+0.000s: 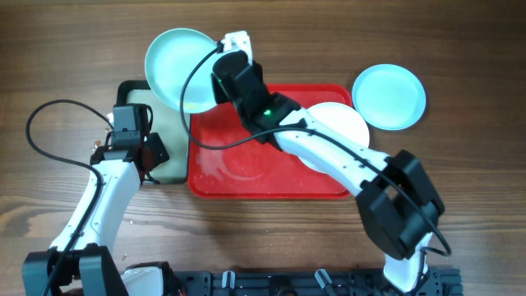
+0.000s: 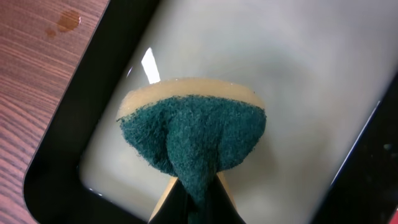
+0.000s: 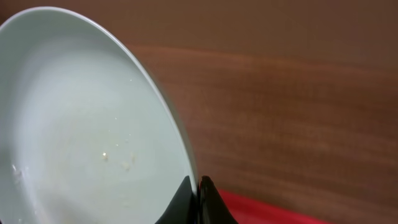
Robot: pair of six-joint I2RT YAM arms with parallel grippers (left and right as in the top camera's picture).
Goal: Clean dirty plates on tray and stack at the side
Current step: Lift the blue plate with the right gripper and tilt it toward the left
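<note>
The right gripper (image 3: 199, 194) is closed tight on the rim of a tilted turquoise plate (image 1: 174, 66), held past the far left corner of the red tray (image 1: 246, 168). The left gripper (image 2: 193, 202) clamps a green-faced sponge (image 2: 193, 137) left of that tray.

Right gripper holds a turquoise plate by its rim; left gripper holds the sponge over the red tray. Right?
No. In the left wrist view the left gripper holds the sponge over the black-rimmed tray, not the red tray. The rest is right.
</note>
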